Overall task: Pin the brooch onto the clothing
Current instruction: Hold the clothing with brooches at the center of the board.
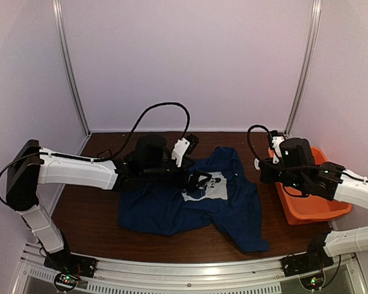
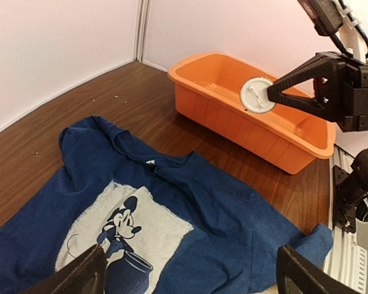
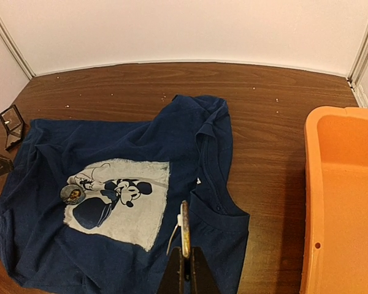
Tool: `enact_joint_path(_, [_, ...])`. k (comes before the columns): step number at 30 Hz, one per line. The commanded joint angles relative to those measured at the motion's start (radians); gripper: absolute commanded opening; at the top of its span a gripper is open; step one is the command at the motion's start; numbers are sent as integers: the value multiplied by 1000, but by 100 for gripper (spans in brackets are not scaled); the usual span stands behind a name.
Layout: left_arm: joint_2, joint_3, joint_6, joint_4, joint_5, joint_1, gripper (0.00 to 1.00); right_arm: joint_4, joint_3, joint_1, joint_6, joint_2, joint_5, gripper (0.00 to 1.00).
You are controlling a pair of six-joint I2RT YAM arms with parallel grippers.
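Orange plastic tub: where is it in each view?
Top external: orange plastic tub, at the right, mid-height.
Left wrist: tub, upper right.
Right wrist: tub, along the right edge, cropped.
Shared landmark: white cartoon-mouse print on the navy blue T-shirt, left of the tub everywhere.

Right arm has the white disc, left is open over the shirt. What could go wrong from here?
The right gripper pinches the round white disc by its edge only; it could twist or slip out. The open left gripper pins nothing down, so the rumpled T-shirt may drag under any push. The brooch sits at the print's corner by the left fingers, which might knock it.
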Motion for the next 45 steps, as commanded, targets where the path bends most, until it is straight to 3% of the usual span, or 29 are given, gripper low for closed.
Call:
enact_joint_path(1, [-6,6,-15,11,-65,6,98,0,-13,-3,-4,-11,22,0])
enact_joint_path(15, [-1,-18,-12,56,-177,5,98,-5,1,-3,-1,7,17,0])
enact_joint_path(29, [21,-5,-13,59,-179,4,98,4,-6,-3,-3,9,17,0])
enact_joint_path(45, [-59,-65,2,30,-223,4,98,30,22,-3,24,80,-39,0])
